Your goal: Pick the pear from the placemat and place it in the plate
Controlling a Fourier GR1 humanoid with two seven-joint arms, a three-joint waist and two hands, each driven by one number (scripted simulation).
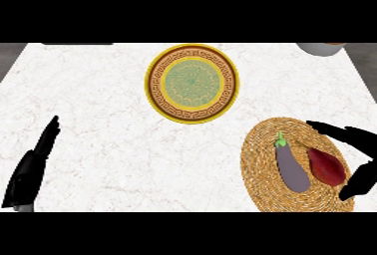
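Note:
A dark red pear lies on the right half of a round woven placemat at the lower right. My right hand is open around it: the fingers arch over its far side and the thumb sits at its near right, with a gap to the fruit. The plate, yellow-rimmed with a brown patterned band and a green middle, lies at the upper centre with nothing on it. My left hand rests open at the lower left, fingers straight.
A purple eggplant with a green stem lies on the placemat just left of the pear. A white vessel shows at the top right edge. A dark strip runs along the counter's far left edge.

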